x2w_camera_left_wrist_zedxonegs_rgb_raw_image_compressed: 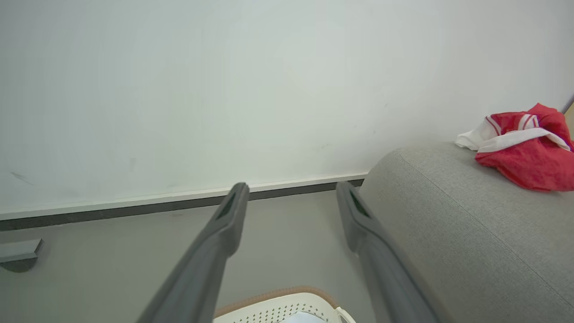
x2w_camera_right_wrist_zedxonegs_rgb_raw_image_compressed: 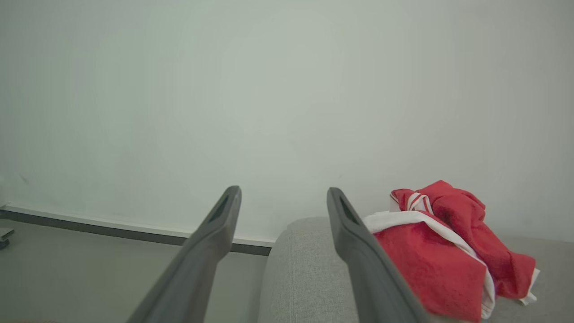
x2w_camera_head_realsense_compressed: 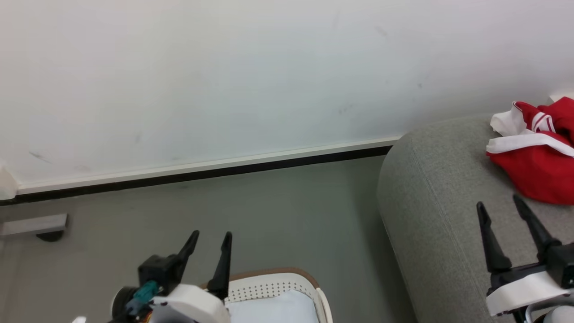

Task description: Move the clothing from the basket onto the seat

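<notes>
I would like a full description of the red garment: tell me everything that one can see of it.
The clothing is a bright red garment of soft fabric, with a broad white band, thin white stripes and white trim. It lies crumpled in a loose heap on top of the grey seat, not in the basket. Nothing grips it: the right gripper is open and empty, close in front of it.

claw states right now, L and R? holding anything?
Left claw: open, empty, by the basket.
Right claw: open, empty; the clothing lies on the seat, apart from it.
</notes>
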{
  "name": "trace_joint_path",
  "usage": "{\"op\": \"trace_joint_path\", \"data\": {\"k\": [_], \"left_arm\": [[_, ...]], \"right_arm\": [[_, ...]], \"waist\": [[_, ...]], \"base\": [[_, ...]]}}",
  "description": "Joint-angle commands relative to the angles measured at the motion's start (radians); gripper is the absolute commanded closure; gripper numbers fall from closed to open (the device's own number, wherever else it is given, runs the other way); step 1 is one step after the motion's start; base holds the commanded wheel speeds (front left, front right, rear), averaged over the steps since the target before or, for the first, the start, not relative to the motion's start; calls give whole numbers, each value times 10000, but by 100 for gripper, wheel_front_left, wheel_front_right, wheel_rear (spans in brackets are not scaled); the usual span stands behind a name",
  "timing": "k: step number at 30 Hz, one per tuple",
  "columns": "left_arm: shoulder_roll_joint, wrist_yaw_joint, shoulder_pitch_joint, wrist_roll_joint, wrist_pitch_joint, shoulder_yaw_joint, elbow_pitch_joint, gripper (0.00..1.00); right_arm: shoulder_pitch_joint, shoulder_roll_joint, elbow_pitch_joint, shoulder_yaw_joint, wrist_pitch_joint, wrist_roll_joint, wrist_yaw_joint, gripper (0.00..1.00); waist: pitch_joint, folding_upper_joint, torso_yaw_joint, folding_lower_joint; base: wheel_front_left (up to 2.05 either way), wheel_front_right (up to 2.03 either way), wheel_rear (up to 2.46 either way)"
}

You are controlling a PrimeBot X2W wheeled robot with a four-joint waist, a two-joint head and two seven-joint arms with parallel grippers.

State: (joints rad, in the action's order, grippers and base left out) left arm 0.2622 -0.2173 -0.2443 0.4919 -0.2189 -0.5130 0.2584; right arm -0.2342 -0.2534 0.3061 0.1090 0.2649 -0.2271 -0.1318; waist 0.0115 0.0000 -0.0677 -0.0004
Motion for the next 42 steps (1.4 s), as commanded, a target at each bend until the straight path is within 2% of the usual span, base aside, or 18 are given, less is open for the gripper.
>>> {"op": "trace_joint_path", "data": {"k": [1,8,13,26,42], "left_arm": [[74,-54,266,102,-161,144,18,0],[127,-271,1146,96,-450,816,-39,0],[-19,-239,1712,-236,-458,1401,-254,0],[-717,394,2488,-1221,-456,2708,-217,0],[-1232,1030,2530,-1935,-457,3447,116,0]], "right_arm": [[270,162,-81,-93,-9,150,22,0],[1188,884,-308,-426,-9,662,22,0],[1671,1207,-313,-584,-9,1031,22,0],[1957,1514,-100,-621,-9,1096,22,0],[1784,1519,110,-554,-9,1017,22,0]], "waist": [[-101,0,103,4],[-323,0,278,4],[-475,0,369,4],[-706,0,428,4],[-768,0,517,4]], "base": [[0,0,0],[0,0,0],[0,0,0],[0,0,0],[0,0,0]]}}
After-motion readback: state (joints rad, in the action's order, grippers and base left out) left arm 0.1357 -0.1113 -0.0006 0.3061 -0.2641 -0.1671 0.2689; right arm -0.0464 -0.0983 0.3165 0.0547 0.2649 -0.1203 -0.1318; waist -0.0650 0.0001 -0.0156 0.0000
